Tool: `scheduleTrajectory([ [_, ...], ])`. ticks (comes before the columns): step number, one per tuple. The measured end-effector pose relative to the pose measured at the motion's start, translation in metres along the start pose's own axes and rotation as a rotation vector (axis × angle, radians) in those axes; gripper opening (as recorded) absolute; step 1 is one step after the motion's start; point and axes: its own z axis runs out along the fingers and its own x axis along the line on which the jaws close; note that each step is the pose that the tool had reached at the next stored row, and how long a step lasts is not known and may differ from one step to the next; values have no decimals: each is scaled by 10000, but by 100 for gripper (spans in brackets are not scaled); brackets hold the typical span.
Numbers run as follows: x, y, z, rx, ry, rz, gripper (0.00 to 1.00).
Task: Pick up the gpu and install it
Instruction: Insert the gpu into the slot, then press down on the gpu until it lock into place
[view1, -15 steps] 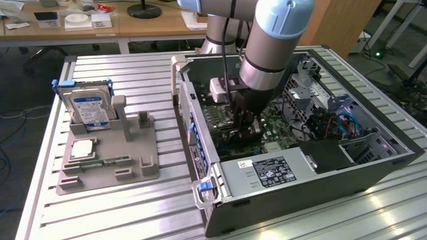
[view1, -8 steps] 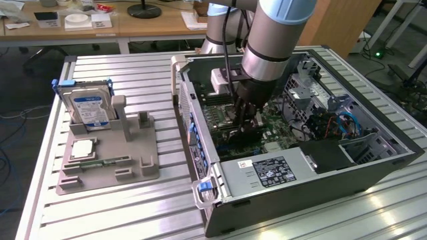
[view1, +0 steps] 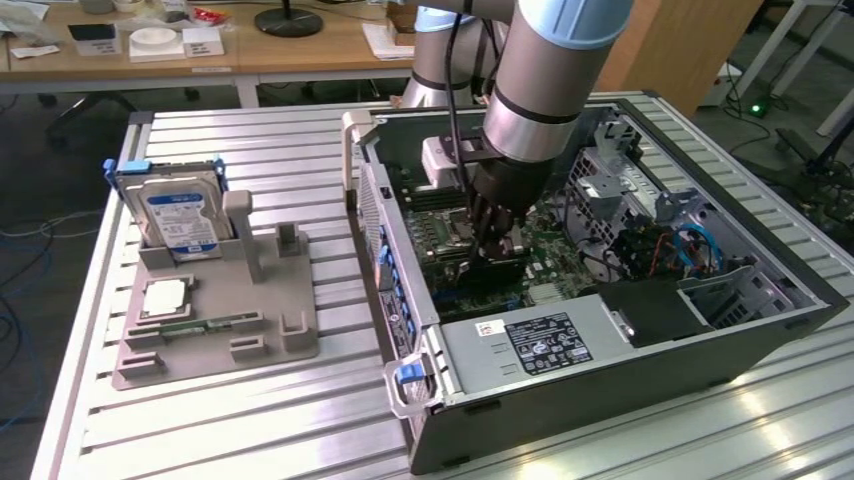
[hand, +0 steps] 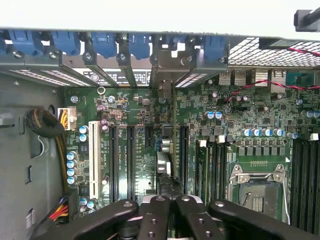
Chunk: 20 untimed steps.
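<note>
My gripper (view1: 497, 238) reaches down into the open computer case (view1: 747, 330), over the green motherboard (view1: 554, 262). Its black fingers (hand: 150, 212) are closing on the gpu (hand: 164, 167), which the wrist view shows edge-on as a thin card standing upright on the motherboard (hand: 135, 150) between the black expansion slots (hand: 130, 160). The card's silvery bracket end (hand: 162, 82) meets the case's rear slot openings with blue clips (hand: 105, 42). In the exterior view the gpu (view1: 491, 270) is a dark shape just under the fingers.
A grey parts holder (view1: 220, 320) lies at the exterior view's left, with a hard drive (view1: 180, 218), a processor (view1: 163, 298) and a green memory stick (view1: 214, 325). A power supply (view1: 534, 345) and cables (view1: 694, 250) crowd the case. The empty processor socket (hand: 257, 192) is beside the gripper.
</note>
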Motion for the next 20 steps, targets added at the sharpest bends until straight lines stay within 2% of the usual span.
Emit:
scheduleTrajectory([
  [1,0,0,0,0,0,1,10],
  [20,1,15,-1,-1,3,3,10],
])
